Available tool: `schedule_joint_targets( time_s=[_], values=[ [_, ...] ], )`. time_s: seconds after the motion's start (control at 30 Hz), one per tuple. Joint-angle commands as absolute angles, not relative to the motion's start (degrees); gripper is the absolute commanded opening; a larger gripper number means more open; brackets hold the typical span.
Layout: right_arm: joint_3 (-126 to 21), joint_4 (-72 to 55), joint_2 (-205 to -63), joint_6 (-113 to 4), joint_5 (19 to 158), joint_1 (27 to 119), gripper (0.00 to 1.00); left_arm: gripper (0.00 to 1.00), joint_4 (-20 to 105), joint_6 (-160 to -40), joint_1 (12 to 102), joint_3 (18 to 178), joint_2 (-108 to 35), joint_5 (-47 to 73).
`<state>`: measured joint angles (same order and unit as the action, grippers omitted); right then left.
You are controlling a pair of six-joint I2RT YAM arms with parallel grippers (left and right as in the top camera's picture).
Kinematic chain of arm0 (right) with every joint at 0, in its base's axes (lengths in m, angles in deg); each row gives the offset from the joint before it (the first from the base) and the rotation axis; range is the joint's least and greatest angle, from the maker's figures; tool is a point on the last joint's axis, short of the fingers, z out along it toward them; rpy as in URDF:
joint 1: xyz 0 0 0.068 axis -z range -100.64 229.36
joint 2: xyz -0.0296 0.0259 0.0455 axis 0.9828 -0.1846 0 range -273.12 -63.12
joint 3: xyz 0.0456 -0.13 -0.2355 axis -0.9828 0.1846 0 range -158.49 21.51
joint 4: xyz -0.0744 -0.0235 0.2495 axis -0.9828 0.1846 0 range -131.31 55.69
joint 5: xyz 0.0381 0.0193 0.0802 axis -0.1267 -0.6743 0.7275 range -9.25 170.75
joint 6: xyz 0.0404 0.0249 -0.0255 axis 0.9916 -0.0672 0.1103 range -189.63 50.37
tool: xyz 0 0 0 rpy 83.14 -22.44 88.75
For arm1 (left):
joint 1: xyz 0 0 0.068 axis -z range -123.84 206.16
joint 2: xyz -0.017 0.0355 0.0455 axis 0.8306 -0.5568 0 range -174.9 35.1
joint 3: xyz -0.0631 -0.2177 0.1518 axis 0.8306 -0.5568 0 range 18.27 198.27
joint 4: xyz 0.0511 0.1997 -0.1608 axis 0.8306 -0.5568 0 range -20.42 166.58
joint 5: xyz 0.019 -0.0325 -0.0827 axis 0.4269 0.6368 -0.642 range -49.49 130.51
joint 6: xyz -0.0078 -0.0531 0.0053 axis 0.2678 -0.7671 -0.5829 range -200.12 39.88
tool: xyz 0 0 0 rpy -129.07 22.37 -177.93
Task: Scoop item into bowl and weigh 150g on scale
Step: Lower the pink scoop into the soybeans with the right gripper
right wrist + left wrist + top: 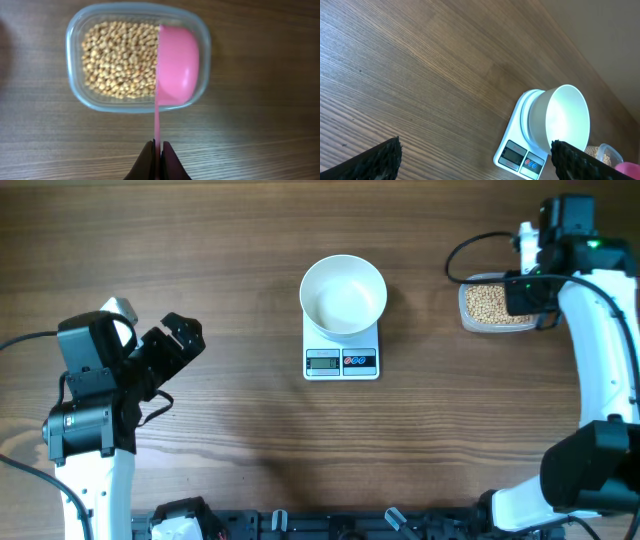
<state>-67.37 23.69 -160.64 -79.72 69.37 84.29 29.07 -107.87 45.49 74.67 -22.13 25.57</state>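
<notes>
An empty white bowl [344, 295] stands on the small white scale [341, 361] at mid-table; both also show in the left wrist view, bowl [562, 122] and scale [520, 156]. Tan beans [120, 57] fill a clear plastic tub [75, 92] at the far right, beans [490, 302]. My right gripper [157, 148] is shut on the thin handle of a pink scoop [176, 67], whose cup is turned on edge over the tub's right part. My left gripper [178, 345] stands open at the left, far from the scale, with nothing between its fingers [377, 160].
Bare wooden tabletop [240, 430] lies between the left arm and the scale. A black cable [470, 250] loops beside the tub at the back right. Black fixtures [300, 525] line the front edge.
</notes>
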Motion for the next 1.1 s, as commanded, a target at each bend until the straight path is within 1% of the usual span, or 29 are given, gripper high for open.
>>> schedule_joint_targets(
  time_s=[0.0,0.4,0.7,1.07],
  values=[
    [-65.97,22.83,-161.4,-77.27,66.79,82.96,0.04,1.0,29.25,-107.59,45.11,74.62,-22.46,25.14],
    [-65.65,22.09,-161.4,-76.07,63.99,82.96,0.04,1.0,29.25,-107.59,45.11,74.62,-22.46,25.14],
    [-62.39,20.65,-161.4,-75.46,64.25,82.89,0.04,1.0,29.22,-107.59,45.11,74.62,-22.46,25.14],
    [-62.35,19.71,-161.64,-75.5,68.93,82.91,0.04,1.0,29.25,-107.59,45.11,74.62,-22.46,25.14]
  ],
)
